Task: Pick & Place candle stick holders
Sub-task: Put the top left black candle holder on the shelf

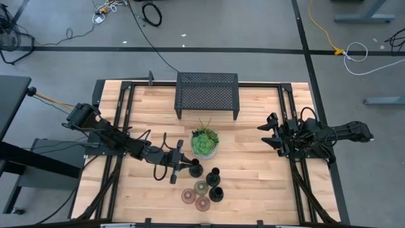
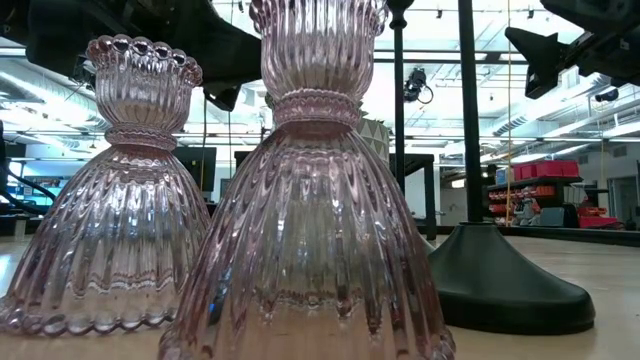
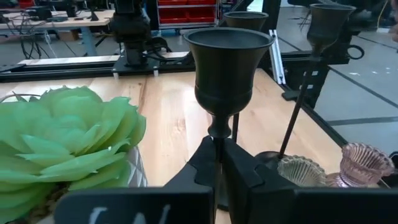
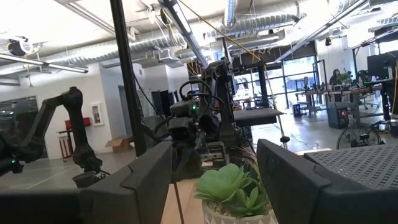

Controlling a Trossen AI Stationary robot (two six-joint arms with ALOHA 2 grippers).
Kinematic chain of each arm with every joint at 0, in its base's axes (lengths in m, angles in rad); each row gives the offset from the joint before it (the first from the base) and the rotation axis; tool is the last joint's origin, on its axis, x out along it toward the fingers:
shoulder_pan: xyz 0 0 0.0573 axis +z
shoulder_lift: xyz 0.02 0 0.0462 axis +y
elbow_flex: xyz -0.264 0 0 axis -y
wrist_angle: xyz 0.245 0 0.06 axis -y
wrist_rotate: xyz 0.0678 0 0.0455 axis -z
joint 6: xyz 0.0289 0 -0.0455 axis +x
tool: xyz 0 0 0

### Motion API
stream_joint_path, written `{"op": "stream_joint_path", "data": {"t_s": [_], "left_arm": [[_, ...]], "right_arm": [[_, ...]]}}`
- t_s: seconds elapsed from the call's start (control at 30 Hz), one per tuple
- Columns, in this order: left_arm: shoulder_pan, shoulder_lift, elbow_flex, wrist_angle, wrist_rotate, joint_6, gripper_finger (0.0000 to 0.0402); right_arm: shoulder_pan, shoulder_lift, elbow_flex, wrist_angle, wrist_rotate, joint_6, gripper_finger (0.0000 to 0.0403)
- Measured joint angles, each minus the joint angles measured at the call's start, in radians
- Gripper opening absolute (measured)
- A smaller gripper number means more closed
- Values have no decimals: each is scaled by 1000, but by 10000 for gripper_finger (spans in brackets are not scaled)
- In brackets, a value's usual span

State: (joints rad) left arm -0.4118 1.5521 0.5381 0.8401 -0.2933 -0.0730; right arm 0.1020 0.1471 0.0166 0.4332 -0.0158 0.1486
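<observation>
Left claw (image 3: pixel 219 163) clenching the thin stem of a black candlestick (image 3: pixel 227 62) beside the green plant (image 1: pixel 205 142), right claw (image 4: pixel 214 180) waiting released at the table's right edge (image 1: pixel 319 136), glass cups (image 1: pixel 195 195) sitting nearby.

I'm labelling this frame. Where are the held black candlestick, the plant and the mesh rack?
black candlestick (image 3: pixel 227 68): left wrist view, on its cup, stem between the left gripper's fingers.
plant (image 1: pixel 205 142): high view, on its leaves.
mesh rack (image 1: pixel 207 90): high view, on its top.
</observation>
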Motion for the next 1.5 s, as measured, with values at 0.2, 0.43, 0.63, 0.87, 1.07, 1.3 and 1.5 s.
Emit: {"op": "stream_joint_path", "data": {"t_s": [0.2,0.43,0.63,0.87,1.07,1.3,1.5], "left_arm": [[0,-42,0,1,-1,-12,9],[6,-171,-1,2,-20,-10,9],[17,-325,-1,-23,-25,-9,9],[28,-512,-1,-49,-81,83,9],[97,-624,0,-101,-194,154,9],[292,-661,132,-457,-220,184,9],[508,-593,353,-713,-73,171,9]], "right_arm": [[0,0,0,0,0,0,236],[0,0,0,0,0,0,236],[0,0,0,0,0,0,236],[0,0,0,0,0,0,236],[0,0,0,0,0,0,236],[0,0,0,0,14,-22,236],[0,0,0,0,84,-89,236]]}}
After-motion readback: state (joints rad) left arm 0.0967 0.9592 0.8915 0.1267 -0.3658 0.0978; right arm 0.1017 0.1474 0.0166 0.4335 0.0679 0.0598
